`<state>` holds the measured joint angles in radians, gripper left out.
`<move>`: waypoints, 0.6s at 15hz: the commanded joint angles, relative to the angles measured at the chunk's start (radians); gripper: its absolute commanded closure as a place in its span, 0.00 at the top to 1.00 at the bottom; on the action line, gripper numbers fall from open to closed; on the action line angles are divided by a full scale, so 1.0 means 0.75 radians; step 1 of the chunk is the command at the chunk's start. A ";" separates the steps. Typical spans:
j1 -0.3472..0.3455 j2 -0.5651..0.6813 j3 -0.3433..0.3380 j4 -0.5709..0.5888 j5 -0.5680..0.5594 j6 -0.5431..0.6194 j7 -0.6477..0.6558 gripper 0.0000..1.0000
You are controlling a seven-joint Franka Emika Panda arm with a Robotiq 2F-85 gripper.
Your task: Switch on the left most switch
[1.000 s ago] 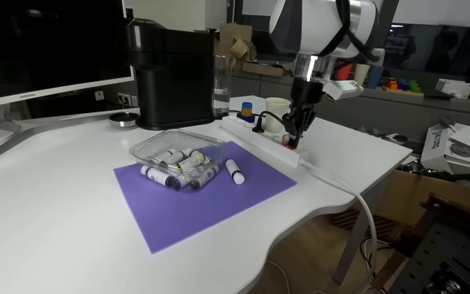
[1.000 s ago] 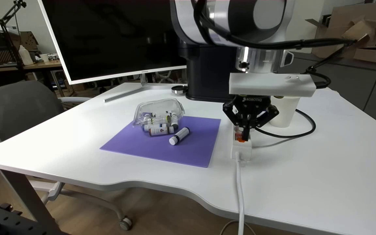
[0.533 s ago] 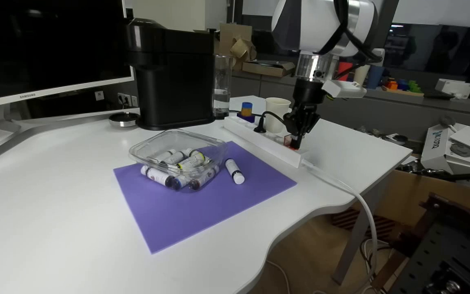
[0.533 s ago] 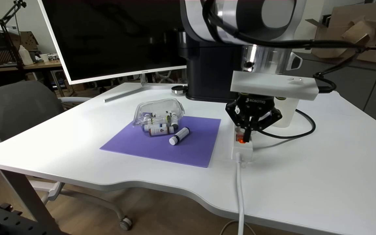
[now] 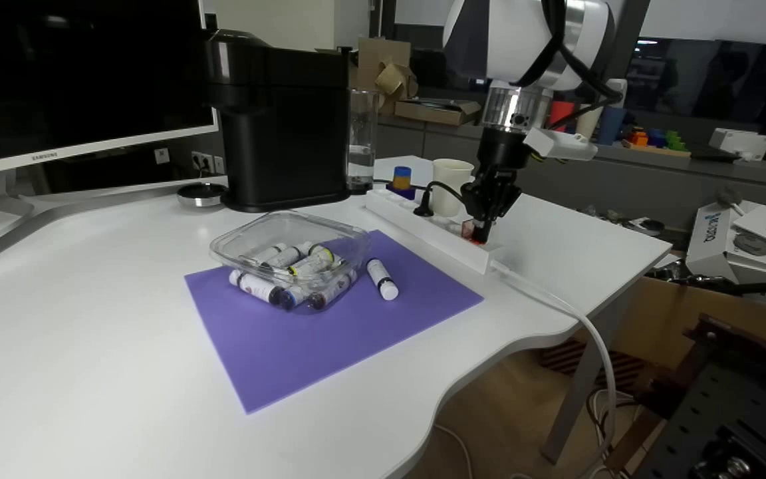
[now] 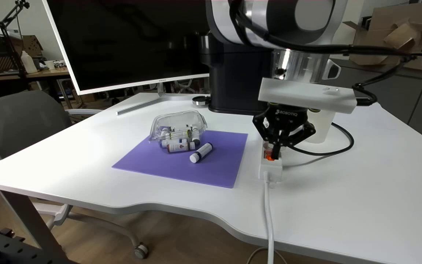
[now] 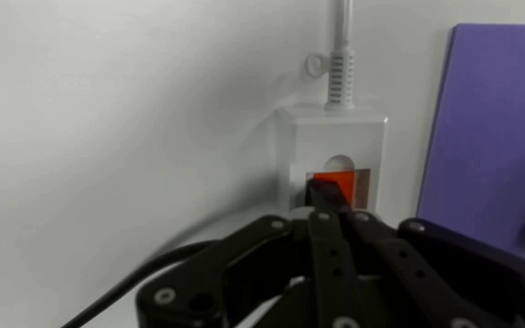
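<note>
The red-orange rocker switch (image 7: 347, 184) sits at the cable end of the white power strip (image 7: 340, 132). It also shows in an exterior view (image 6: 270, 157). No other switch can be made out, so I cannot tell its place in the row. My gripper (image 7: 327, 183) is shut, fingertips together with nothing between them, and points down over the switch. The fingertips cover its left and lower part and look to be touching it. In both exterior views the gripper (image 5: 481, 236) (image 6: 276, 154) stands at that end of the strip (image 5: 423, 233) (image 6: 270, 170).
A black plug (image 5: 423, 207) is in the strip, with a white cup (image 5: 451, 186) behind. A purple mat (image 6: 218, 172) with a clear box of markers (image 6: 178, 121) and a loose marker (image 6: 201, 153) lies beside the strip. A white cable (image 6: 269, 212) runs over the table edge.
The arm has shifted slightly and the gripper has tilted a little, its fingertips staying over the switch. The power strip has shifted very slightly. The gripper has stayed shut.
</note>
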<state>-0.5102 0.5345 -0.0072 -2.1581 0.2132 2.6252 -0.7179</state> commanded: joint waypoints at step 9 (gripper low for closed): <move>0.273 -0.377 -0.110 -0.169 -0.243 -0.154 0.175 0.40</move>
<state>-0.3777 0.3462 -0.0326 -2.2462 0.1252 2.5552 -0.6924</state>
